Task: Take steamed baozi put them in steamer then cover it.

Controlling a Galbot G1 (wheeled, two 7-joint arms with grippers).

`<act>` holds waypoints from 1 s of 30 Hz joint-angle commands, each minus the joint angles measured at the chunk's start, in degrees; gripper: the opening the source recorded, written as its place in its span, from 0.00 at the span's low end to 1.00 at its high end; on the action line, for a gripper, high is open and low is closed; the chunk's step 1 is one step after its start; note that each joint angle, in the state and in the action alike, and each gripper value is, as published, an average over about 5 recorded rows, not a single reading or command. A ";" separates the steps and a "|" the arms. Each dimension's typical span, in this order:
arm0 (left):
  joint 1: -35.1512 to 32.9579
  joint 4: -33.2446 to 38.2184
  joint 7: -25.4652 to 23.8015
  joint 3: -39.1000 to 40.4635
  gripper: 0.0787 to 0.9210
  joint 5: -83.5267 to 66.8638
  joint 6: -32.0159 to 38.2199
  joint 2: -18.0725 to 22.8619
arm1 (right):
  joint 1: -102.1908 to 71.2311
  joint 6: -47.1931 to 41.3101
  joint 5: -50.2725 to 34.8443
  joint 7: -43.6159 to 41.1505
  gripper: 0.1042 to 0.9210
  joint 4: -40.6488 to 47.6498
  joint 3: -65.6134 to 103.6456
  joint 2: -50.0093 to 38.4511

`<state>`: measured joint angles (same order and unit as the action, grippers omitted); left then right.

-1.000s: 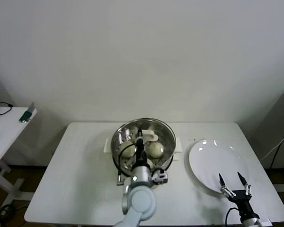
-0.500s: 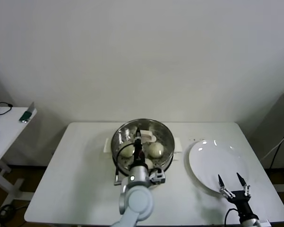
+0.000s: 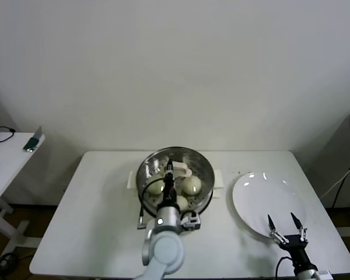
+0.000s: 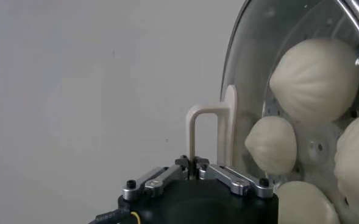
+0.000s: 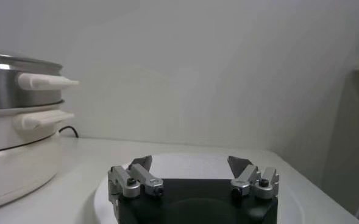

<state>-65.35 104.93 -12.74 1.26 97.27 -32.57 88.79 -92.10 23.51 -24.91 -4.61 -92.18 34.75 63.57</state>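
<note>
While left gripper [image 4: 194,163] pinches lid [image 3: 175,175] handle [image 4: 213,131] over steamer [image 3: 205,188], buns [image 4: 313,79] inside: off-centre release risks lid sliding. Right gripper [image 3: 284,226] wide, idle over plate [image 3: 262,192].

- A white table [image 3: 93,216] with rounded corners stands against a pale wall and carries everything.
- Around the middle of it, toward the far edge, sits the steamer [image 3: 205,175]: a shiny steel basket on a cream-white base [image 5: 14,167] with side handles.
- To the right of the steamer, just beside it, a flat white plate [image 3: 262,195] lies on the tabletop, reaching toward the near right edge.
- A dark cord [image 5: 66,131] lies on the tabletop beside the base.
</note>
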 commanded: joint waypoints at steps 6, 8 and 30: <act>-0.21 0.17 -0.40 -0.06 0.30 -1.13 0.29 -0.50 | -1.17 -1.44 -4.47 3.20 0.88 -0.99 -0.66 -1.15; -0.22 0.87 -0.48 0.15 0.36 -2.20 0.09 -0.78 | -1.19 -1.31 -4.68 3.20 0.88 -0.96 -0.70 -1.27; -8.33 22.12 8.36 -5.74 0.88 -47.83 6.06 -12.71 | -0.09 -1.50 -2.30 3.51 0.88 -1.55 -0.91 0.81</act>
<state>-74.63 122.87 -4.71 -9.17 48.80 -24.86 77.48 -92.19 21.58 -28.14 -1.38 -93.20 33.67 63.81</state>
